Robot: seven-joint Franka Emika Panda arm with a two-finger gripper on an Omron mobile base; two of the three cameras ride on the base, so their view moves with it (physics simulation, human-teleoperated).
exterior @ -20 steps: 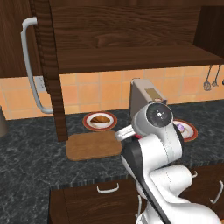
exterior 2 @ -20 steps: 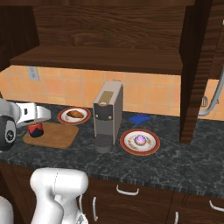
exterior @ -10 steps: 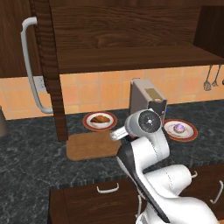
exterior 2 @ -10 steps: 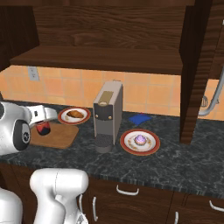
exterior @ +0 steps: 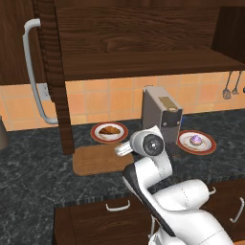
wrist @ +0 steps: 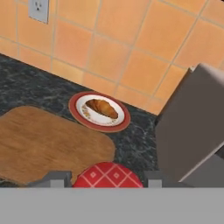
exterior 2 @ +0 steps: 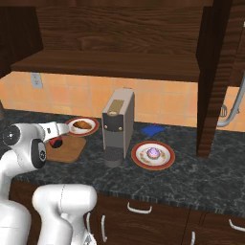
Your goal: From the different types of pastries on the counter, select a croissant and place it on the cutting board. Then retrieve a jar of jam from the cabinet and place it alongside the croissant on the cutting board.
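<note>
Gripper (wrist: pixel 103 178) pinches the jar of jam (wrist: pixel 108 176) above the cutting board (wrist: pixel 48 142); we see the croissant (wrist: pixel 102 107) on its plate (wrist: pixel 120 123).

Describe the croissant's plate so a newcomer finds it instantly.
Start at the grey coffee machine on the dark counter. To its left, against the orange tiles and just behind the wooden cutting board, sits a white, red-rimmed plate. It carries the golden-brown croissant; the matching plate right of the machine carries a purple-topped cupcake.

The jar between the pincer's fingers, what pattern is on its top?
The jar has a red and white checked top, clearest in the hand view.
</note>
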